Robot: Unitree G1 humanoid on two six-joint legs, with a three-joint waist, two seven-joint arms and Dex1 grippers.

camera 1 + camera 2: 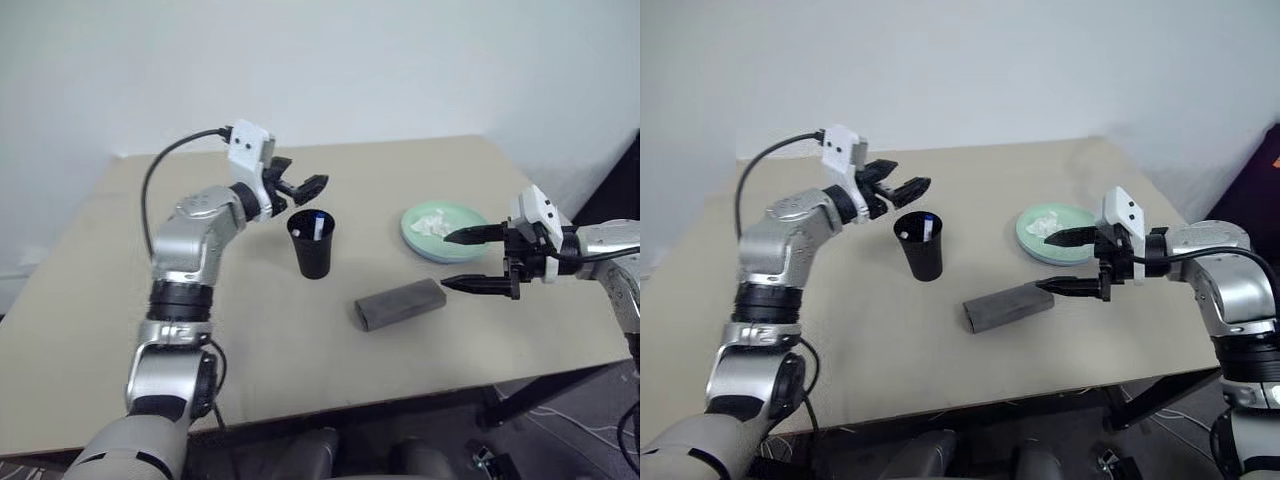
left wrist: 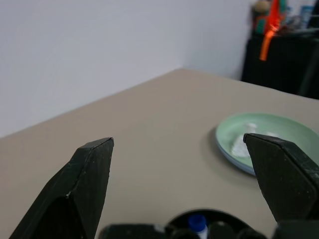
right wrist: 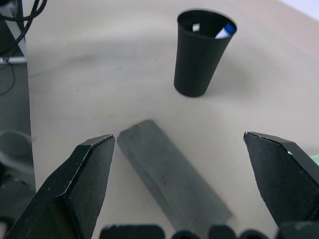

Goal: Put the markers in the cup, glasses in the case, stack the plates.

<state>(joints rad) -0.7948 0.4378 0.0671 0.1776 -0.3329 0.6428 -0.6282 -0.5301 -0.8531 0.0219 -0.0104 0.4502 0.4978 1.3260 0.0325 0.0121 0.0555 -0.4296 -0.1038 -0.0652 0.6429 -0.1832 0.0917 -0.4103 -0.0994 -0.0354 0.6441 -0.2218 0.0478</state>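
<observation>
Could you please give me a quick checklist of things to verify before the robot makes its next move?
1. Markers in the cup: ok, a blue cap shows at the rim and something white beside it.
2. Cup upright on the table: ok.
3. Left hand open and empty above the cup: ok.
4. Right hand open and empty, between the case and the plates: ok.
5. Plates stacked: ok, mint green on blue, with a white tissue on top.
6. Glasses inside the case: cannot tell, the lid is shut.
</observation>
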